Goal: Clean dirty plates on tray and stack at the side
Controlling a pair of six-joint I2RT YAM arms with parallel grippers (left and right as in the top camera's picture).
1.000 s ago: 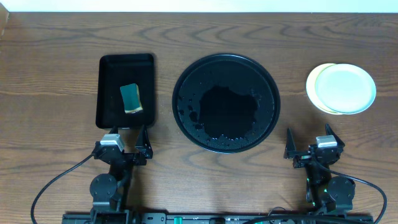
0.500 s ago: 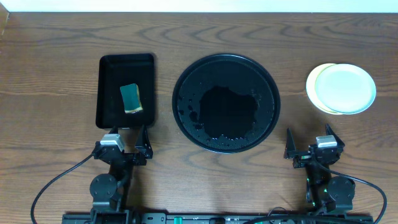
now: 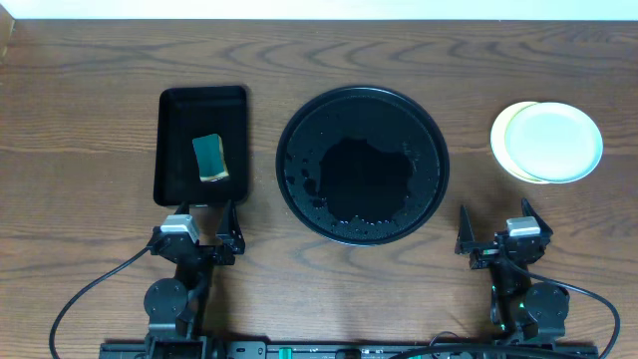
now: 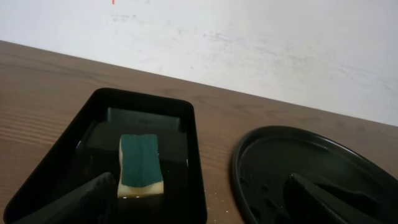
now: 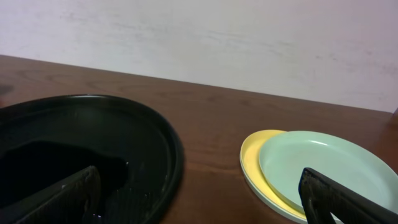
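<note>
The large round black tray lies at the table's centre, wet, with a dark pool and droplets and no plate on it. The plates are stacked to its right: a mint plate rests on a yellow plate, slightly offset. The right wrist view shows the mint plate, the yellow plate and the tray. My left gripper is open near the front edge, below the rectangular tray. My right gripper is open in front of the plates. Both hold nothing.
A smaller rectangular black tray at the left holds a green and yellow sponge, which also shows in the left wrist view. A white wall runs along the table's far edge. Cables trail from both arm bases at the front.
</note>
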